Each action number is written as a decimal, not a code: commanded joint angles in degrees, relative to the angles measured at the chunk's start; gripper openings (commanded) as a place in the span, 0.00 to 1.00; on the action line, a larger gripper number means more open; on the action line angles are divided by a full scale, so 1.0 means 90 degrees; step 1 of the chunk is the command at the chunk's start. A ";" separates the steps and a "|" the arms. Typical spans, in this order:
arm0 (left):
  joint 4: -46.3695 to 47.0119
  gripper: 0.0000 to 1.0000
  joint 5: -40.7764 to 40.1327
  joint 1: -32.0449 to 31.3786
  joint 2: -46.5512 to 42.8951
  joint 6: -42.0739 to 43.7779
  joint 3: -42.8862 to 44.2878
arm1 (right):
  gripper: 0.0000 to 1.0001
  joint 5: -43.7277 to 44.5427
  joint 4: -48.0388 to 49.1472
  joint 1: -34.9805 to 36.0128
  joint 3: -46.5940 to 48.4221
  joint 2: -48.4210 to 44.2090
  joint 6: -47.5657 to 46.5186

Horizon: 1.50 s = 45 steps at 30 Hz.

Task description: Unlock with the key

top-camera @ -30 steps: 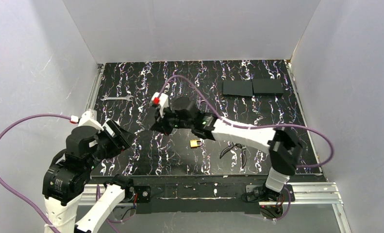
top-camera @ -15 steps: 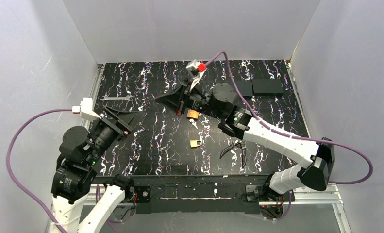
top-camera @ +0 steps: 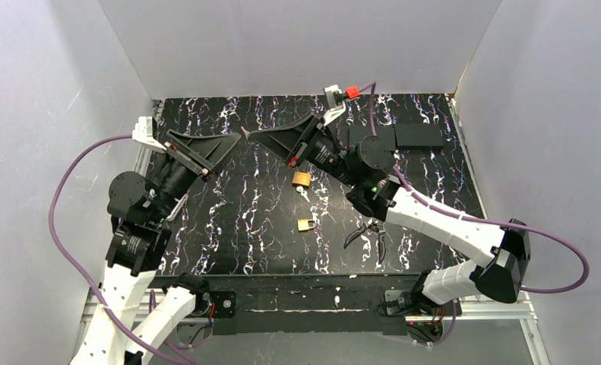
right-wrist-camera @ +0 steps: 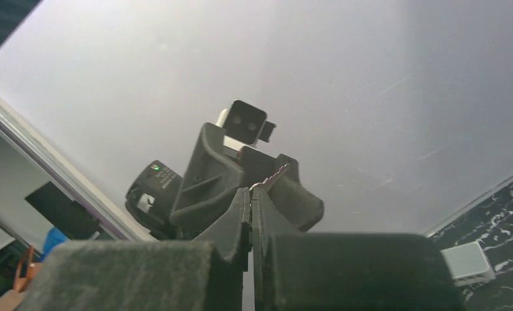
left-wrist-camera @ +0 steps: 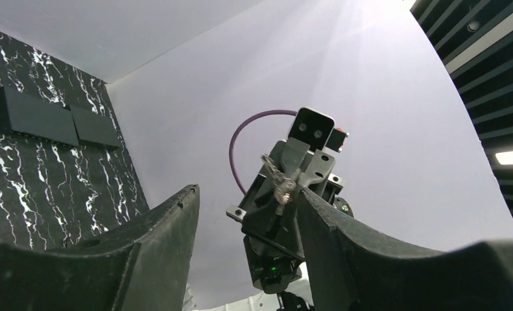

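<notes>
Above the black marbled table (top-camera: 229,228), the left arm (top-camera: 134,220) and right arm (top-camera: 434,220) were raised with their tools facing tip to tip. The left gripper (top-camera: 229,143) was about half open and empty. The right gripper (right-wrist-camera: 250,194) was clenched on the key (left-wrist-camera: 281,186), held in mid-air well clear of the upper padlock (top-camera: 302,179) and the lower padlock (top-camera: 306,225), both lying on the table near the pliers (top-camera: 365,232). Only a sliver of toothed blade showed past the right fingertips, so the main risk appeared to be a slip. If the open jaws closed off-centre or the right let go too soon, the key could twist or drop onto the busy pattern below. A second earlier the right gripper had hung low over the upper padlock and the left gripper had sat lower and nearer its base. Both had since risen and turned to meet.
</notes>
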 commanded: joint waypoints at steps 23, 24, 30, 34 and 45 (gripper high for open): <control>0.1792 0.31 0.0749 0.0015 0.0532 -0.0896 -0.0074 | 0.01 0.0001 0.1314 -0.0010 0.0219 0.0400 0.1109; 0.1792 0.30 0.0732 0.0017 0.0503 -0.0911 -0.0089 | 0.01 0.0019 0.1314 -0.0010 0.0201 0.0392 0.1110; 0.1792 0.31 0.0657 0.0014 0.0429 -0.0982 -0.0151 | 0.01 0.0215 0.1208 -0.0010 0.0106 0.0302 0.1015; 0.1788 0.32 0.0637 0.0017 0.0388 -0.1006 -0.0187 | 0.01 0.0241 0.1119 -0.0010 0.0095 0.0282 0.0961; 0.1783 0.22 0.0597 0.0018 0.0415 -0.1021 -0.0192 | 0.01 0.0288 0.0857 -0.0010 0.0053 0.0186 0.0731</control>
